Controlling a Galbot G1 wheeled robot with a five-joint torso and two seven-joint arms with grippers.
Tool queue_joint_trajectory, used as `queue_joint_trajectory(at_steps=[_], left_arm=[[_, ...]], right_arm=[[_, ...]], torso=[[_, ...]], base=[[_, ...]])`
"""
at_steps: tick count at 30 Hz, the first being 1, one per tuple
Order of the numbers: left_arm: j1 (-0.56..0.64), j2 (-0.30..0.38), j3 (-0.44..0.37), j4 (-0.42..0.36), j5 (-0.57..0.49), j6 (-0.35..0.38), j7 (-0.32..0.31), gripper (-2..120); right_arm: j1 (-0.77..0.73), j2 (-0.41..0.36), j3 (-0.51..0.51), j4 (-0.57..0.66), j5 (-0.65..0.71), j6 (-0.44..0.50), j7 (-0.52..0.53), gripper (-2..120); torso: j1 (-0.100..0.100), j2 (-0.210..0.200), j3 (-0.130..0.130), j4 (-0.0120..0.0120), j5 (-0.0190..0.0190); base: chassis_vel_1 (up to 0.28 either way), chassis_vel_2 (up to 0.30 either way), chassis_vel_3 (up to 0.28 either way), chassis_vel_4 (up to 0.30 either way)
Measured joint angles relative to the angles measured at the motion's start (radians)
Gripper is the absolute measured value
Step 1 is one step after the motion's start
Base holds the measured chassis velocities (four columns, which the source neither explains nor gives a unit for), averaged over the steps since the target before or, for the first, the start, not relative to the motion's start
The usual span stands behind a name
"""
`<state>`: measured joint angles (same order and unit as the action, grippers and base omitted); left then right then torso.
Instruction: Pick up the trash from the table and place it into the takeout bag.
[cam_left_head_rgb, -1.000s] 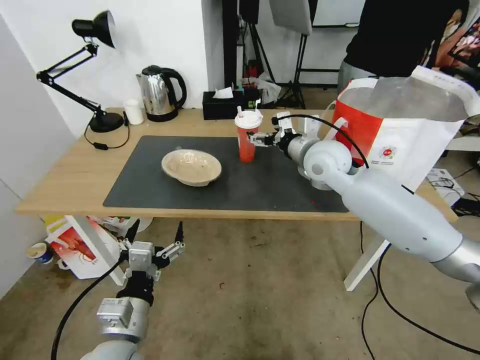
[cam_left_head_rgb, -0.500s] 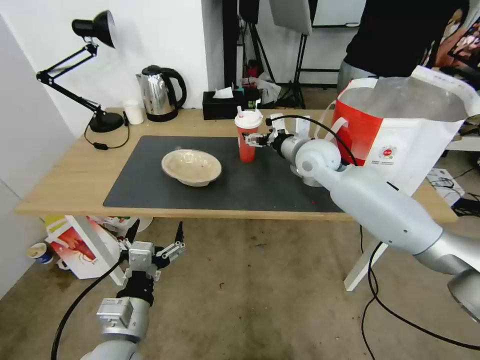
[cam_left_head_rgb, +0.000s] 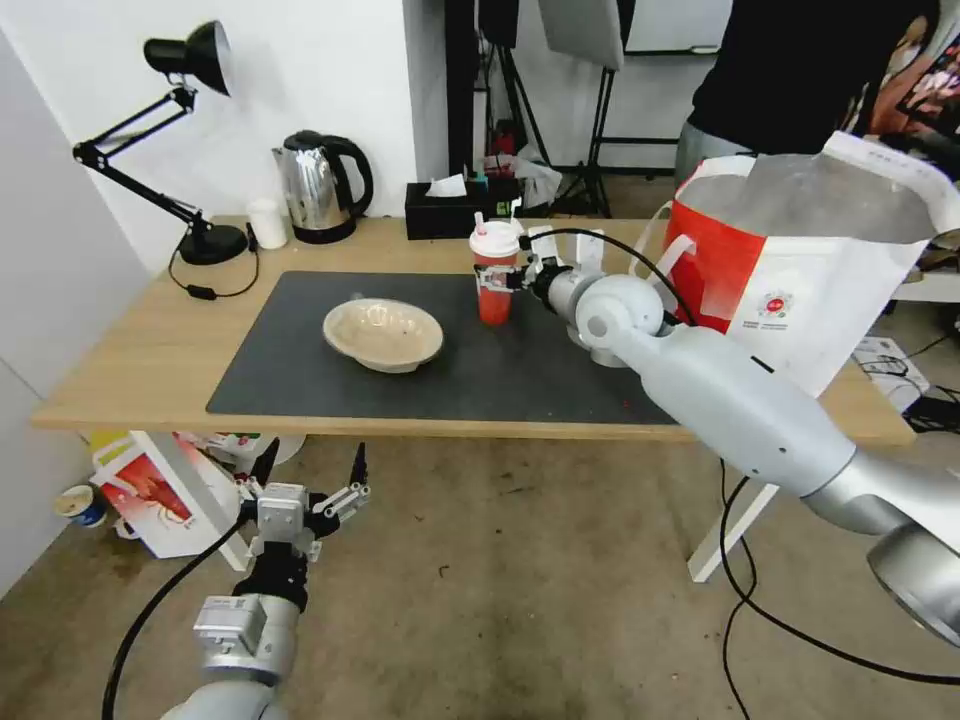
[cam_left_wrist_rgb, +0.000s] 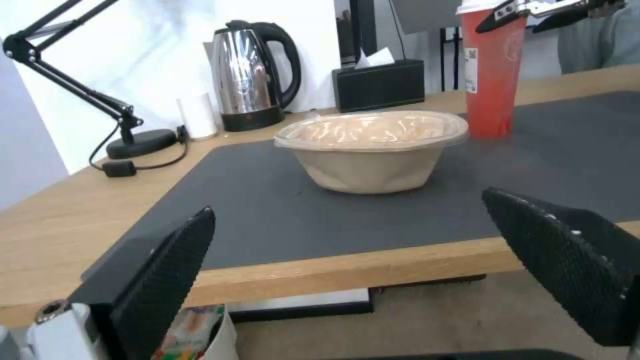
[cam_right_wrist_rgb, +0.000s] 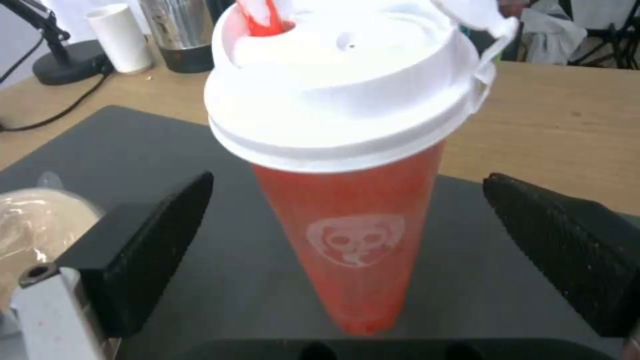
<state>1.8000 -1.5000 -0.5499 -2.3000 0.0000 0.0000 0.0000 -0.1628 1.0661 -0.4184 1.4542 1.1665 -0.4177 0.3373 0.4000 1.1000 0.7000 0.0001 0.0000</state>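
Either side of the red drink cup (cam_right_wrist_rgb: 347, 200), right gripper (cam_right_wrist_rgb: 347, 240) fingers wide apart, not touching.

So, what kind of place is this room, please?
Probably a studio or lab set up like an office break corner. The table carries a desk lamp, a kettle and a tissue box, while tripod stands rise behind it over a bare, stained floor.

White wall (cam_left_head_rgb: 330, 70), stained brownish floor (cam_left_head_rgb: 520, 600), perhaps carpet; tripod stands (cam_left_head_rgb: 590, 150) behind.
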Motion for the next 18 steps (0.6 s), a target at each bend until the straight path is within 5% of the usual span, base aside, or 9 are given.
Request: queue_joint_trajectory(at_steps=[18], left_arm=[[0.000,0.000,0.000,0.000,0.000,0.000,0.000,100]], right_arm=[[0.026,0.059,-0.003,-0.129,-0.015,0.023,-0.046,100]], torso=[[0.000,0.000,0.000,-0.0001,-0.0001]], base=[[0.000,0.000,0.000,0.000]])
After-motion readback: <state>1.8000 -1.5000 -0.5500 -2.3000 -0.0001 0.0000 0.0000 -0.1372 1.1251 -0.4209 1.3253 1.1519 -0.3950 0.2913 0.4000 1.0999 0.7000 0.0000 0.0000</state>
